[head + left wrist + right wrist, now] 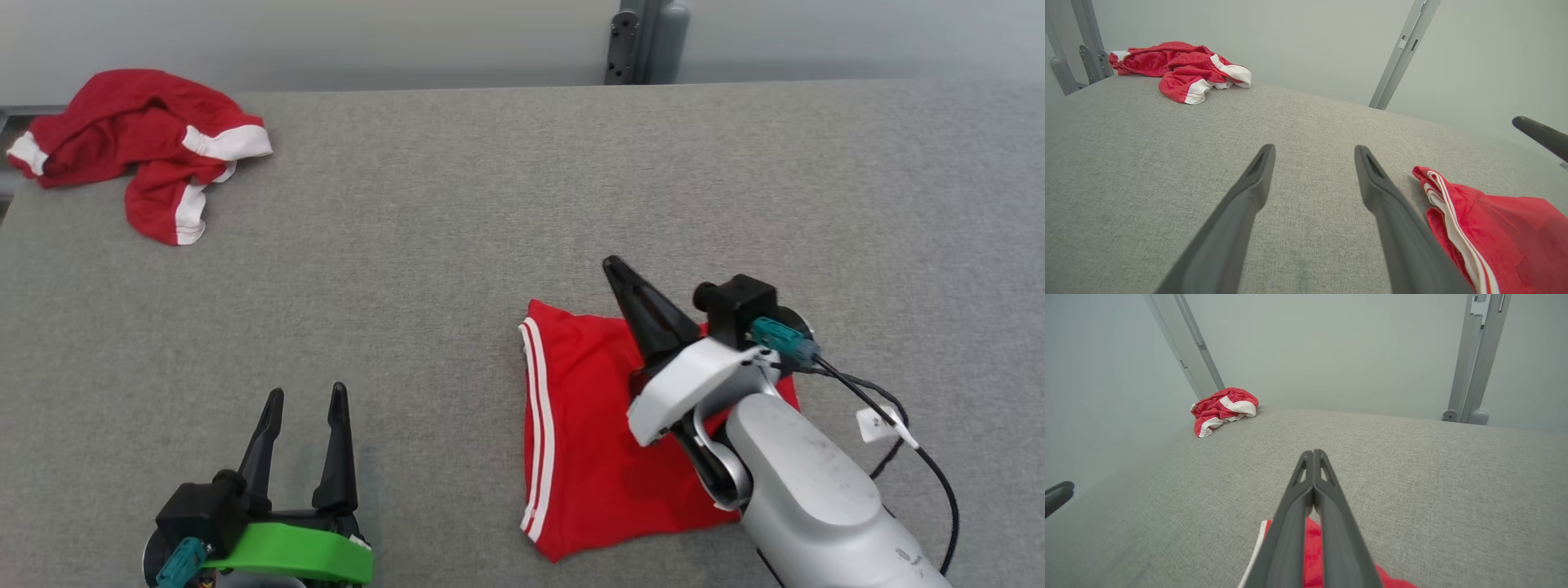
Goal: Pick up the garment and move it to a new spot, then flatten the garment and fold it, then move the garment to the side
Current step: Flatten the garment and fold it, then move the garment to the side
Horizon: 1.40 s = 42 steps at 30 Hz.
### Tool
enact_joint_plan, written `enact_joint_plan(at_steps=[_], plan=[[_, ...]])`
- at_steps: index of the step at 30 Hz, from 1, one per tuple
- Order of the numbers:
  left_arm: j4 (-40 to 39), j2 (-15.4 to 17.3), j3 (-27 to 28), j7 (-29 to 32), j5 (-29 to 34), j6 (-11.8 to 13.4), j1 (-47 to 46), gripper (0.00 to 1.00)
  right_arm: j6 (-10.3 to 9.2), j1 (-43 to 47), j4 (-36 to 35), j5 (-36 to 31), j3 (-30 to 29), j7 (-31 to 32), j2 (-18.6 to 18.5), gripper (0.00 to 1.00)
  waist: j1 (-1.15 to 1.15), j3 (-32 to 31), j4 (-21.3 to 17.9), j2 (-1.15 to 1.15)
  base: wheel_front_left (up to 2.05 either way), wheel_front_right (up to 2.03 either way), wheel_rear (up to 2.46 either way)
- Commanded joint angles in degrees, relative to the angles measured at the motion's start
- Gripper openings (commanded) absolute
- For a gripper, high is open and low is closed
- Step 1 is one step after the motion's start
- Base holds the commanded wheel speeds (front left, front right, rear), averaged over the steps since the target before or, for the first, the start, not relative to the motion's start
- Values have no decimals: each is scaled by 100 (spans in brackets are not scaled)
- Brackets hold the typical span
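Observation:
The garment [580, 441], red shorts with white side stripes, lies folded flat on the grey table [490, 204] at the near right. It shows in the left wrist view [1502, 228] and under the fingers in the right wrist view [1312, 551]. My right gripper [612, 265] is shut with nothing between its fingers. It slants up over the garment's far edge, and its tip [1313, 452] points past the cloth. My left gripper [307, 390] stands open over bare table left of the garment, holding nothing [1314, 148].
A second red and white garment [139, 139] lies crumpled at the table's far left corner [1180, 67] [1222, 408]. Grey metal posts [645, 41] stand behind the far edge. A black cable [890, 408] hangs from my right wrist.

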Motion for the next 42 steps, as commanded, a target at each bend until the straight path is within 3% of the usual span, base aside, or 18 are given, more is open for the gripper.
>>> enact_joint_plan(at_steps=[1,2,3,5,12,21,42], plan=[[-5,51,3,0,81,-28,-106,100,0,252,-220,-203,-290,-13,-20,25,0,-147,-315,0,0,0,0],[6,66,-2,0,119,-25,-120,100,0,375,-392,-361,-506,-13,-20,40,0,-175,-380,0,0,0,0],[21,73,-10,0,153,-22,-145,100,0,526,-570,-513,-749,-14,-17,73,0,-201,-435,0,0,0,0],[27,69,13,0,166,16,-186,100,0,843,-879,-814,-1216,-14,-13,100,0,-260,-545,0,0,0,0],[70,34,76,0,126,65,-28,100,0,1795,-1734,-1163,-2094,-15,8,100,0,-422,-834,0,0,0,0],[138,12,194,0,155,113,166,100,0,2470,-2324,-1318,-2387,-15,4,100,0,-557,-901,0,0,0,0],[65,-25,229,0,196,149,308,100,0,2554,-2078,-1337,-2456,73,4,100,0,-541,-722,0,0,0,0]])
